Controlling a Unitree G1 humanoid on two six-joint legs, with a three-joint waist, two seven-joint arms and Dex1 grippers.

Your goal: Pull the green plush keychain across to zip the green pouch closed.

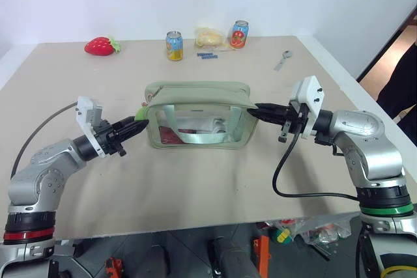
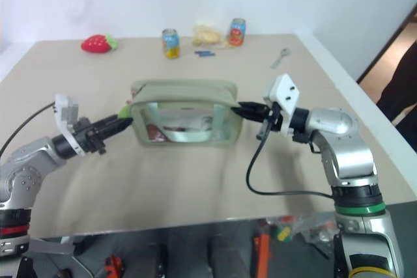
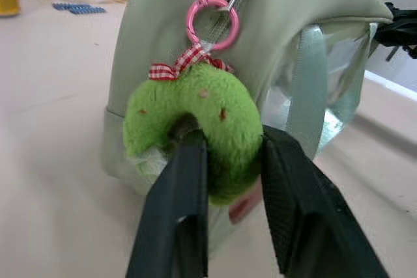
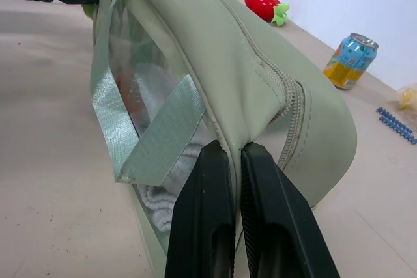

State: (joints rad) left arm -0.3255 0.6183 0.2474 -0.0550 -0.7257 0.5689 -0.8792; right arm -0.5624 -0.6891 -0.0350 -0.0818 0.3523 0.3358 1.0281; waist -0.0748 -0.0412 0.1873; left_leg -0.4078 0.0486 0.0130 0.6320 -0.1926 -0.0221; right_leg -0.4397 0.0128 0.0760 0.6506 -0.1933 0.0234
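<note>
The left gripper is clamped on the keychain, one black finger on each side of the plush. The keychain hangs by a pink ring from the zipper pull at the pouch's left end; a red-and-white checked bow sits at its top.

The right gripper is closed on the fabric at the pouch's right end, its two fingers pinching the seam beside the zipper.

The pouch stands upright in the middle of the table, stretched between the two grippers. Through its clear side panel, folded white cloth and something red show inside. One webbing handle crosses the panel.

Along the table's far edge lie one strawberry toy, two cans, one pale yellow bag between the cans, and two small blue strips in front of it. One metal spoon-like piece lies to the right of these.
</note>
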